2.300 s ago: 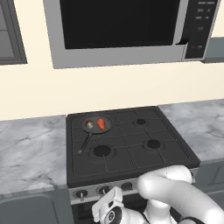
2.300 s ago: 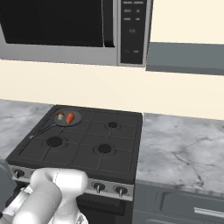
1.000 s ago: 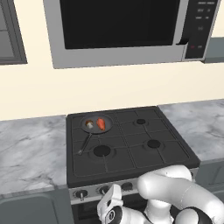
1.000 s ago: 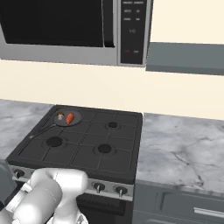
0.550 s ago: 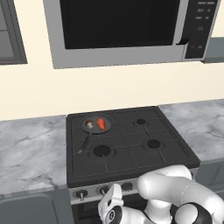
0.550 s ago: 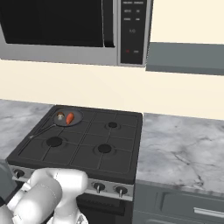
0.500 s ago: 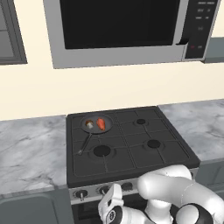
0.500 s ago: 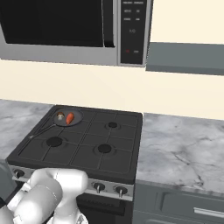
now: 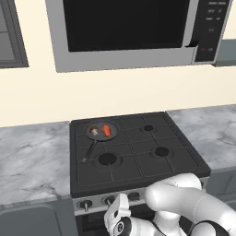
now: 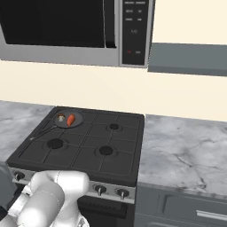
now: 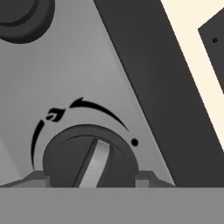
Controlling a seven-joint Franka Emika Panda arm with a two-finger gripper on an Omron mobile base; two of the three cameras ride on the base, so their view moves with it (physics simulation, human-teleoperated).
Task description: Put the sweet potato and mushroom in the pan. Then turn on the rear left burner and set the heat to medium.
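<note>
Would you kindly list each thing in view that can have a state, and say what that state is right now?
pan: on the rear left burner, holding both vegetables.
sweet potato: lying in the pan.
mushroom: in the pan, beside the sweet potato.
microwave: door shut.
stove knob: gripper fingers on either side of it; its setting is unclear.

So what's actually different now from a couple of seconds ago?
Very little. The arm's hand has crept slightly to the right along the knob row at the stove front. The sweet potato and mushroom stay in the pan on the rear left burner.
</note>
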